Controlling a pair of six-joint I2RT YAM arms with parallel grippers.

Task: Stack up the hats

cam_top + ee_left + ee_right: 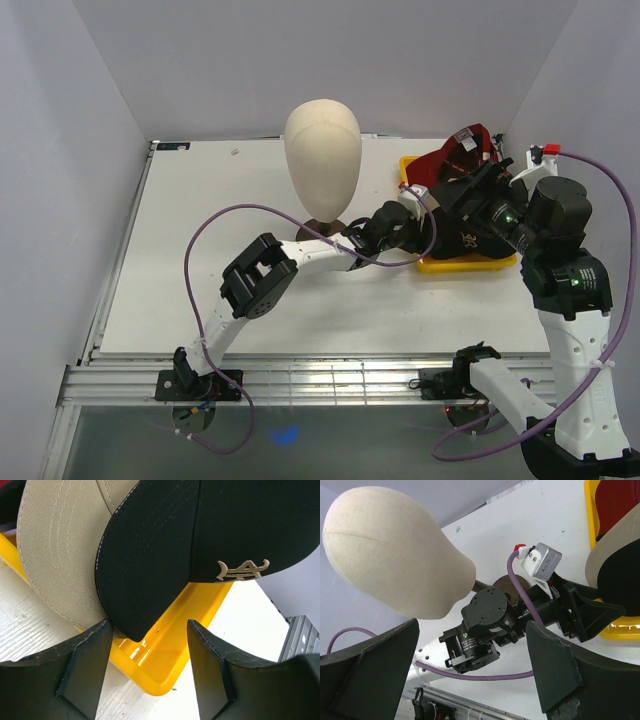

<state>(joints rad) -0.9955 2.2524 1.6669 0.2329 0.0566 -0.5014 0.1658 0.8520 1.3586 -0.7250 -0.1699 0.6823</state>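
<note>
Several hats lie piled in a yellow tray (pixel 441 265) at the right: a red hat (pixel 452 153) at the back and a black hat (pixel 472 243) at the front. In the left wrist view a black hat (pixel 200 530) with a tan embroidered emblem overlaps a tan hat (pixel 55 555). My left gripper (pixel 147 630) is open at the tray's corner, and the black brim's tip pokes between its fingers next to the left one, unclamped. My right gripper (pixel 472 630) hangs open above the pile (pixel 462 190), looking down on the left wrist.
A beige mannequin head (pixel 322 150) on a dark round base stands behind the left forearm, left of the tray. White walls close in the table's back and sides. The left arm's purple cable (pixel 240 215) loops over the table's middle.
</note>
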